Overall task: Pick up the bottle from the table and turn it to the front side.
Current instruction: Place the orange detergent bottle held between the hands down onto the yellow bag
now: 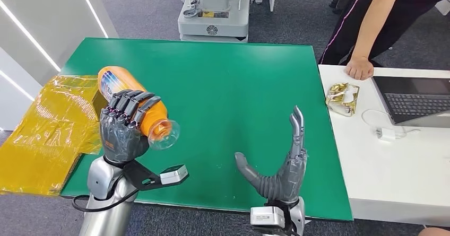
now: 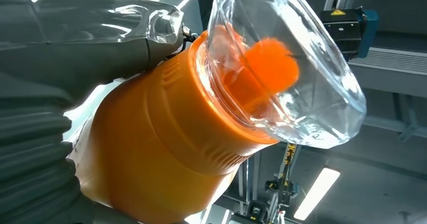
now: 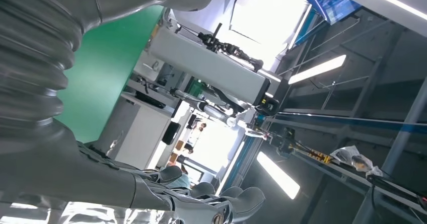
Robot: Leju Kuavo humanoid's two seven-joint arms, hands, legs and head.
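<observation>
While tilted, ridged orange plastic bottle (image 1: 139,104) in left fingers' (image 1: 129,106) grip; right fingers (image 1: 296,130) spread, empty.

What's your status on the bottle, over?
Left hand grips orange bottle, lifted off green table, clear cap toward camera. Right hand open, empty. Nothing between them.

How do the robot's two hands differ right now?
The left hand grips an orange bottle lifted off the green table, fingers wrapped round it; the right hand holds nothing. The right hand's fingers point straight up, thumb spread out. Both are dark grey and hover over the table's near edge.
</observation>
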